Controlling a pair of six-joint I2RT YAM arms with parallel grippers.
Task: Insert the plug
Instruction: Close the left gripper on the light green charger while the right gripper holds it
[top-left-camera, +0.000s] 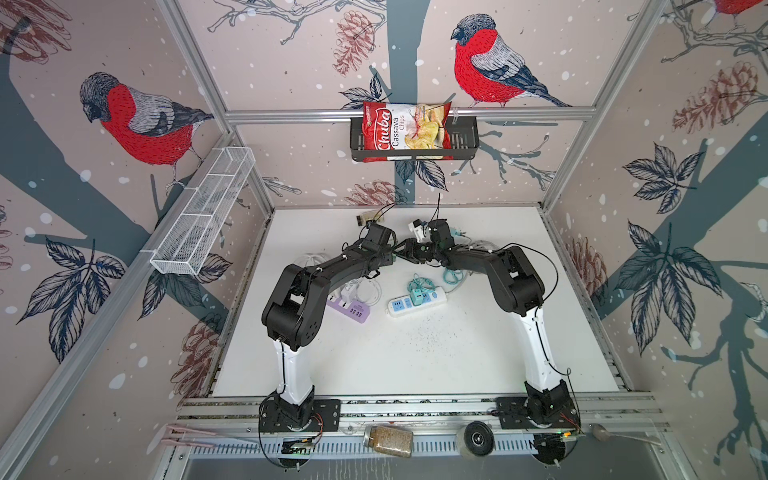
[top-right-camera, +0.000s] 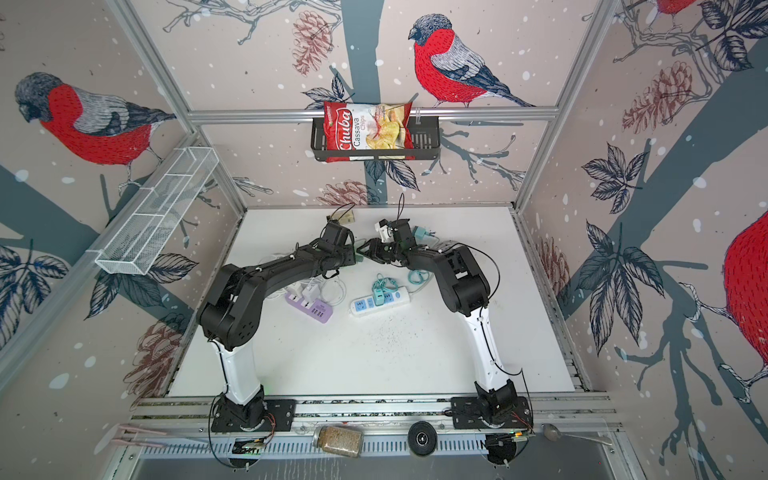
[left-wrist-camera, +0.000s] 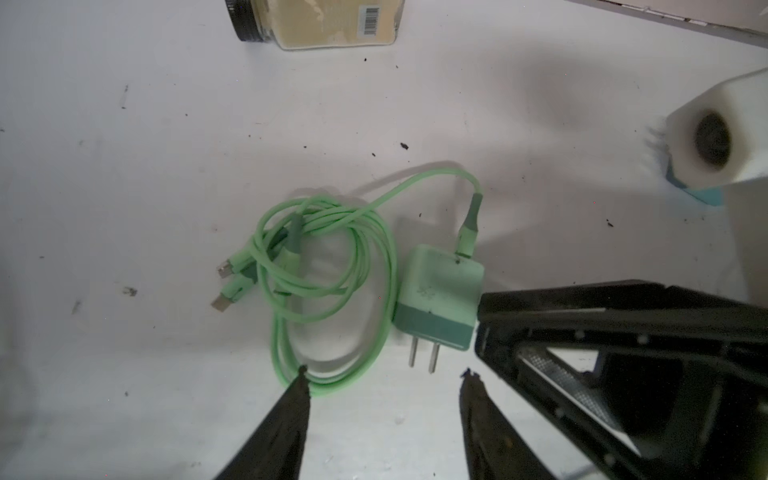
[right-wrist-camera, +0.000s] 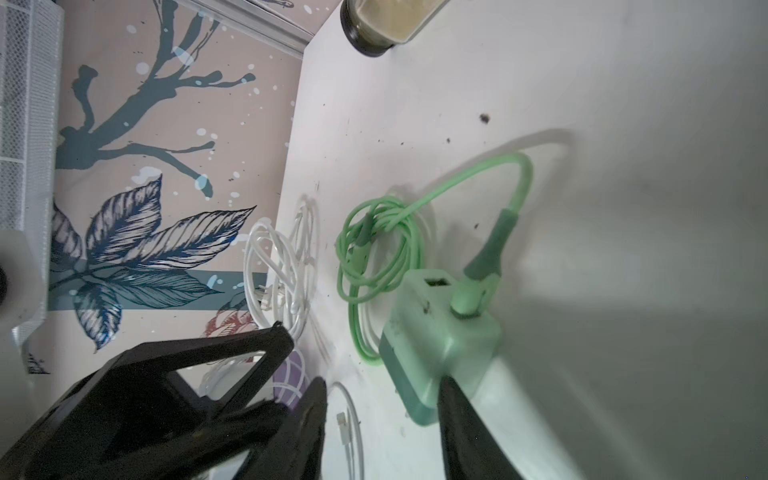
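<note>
The green charger plug (left-wrist-camera: 436, 297) lies flat on the tabletop (left-wrist-camera: 166, 166) just ahead of the left gripper (left-wrist-camera: 385, 370), its 2 prongs pointing back between that gripper's parted, empty jaws. The right gripper (right-wrist-camera: 382, 380), jaws narrower and empty, has 1 finger against the plug's side.

The black-and-white left arm (top-left-camera: 291, 299) and right arm (top-left-camera: 515, 282) arch inward from the near edge, elbows out. The black left gripper (left-wrist-camera: 384, 374) and right gripper (right-wrist-camera: 380, 382) nearly meet far-centre, both with jaws apart.

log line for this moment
green charger: lying on table, unplugged | left gripper: open, near its prongs | right gripper: open, beside it
</note>
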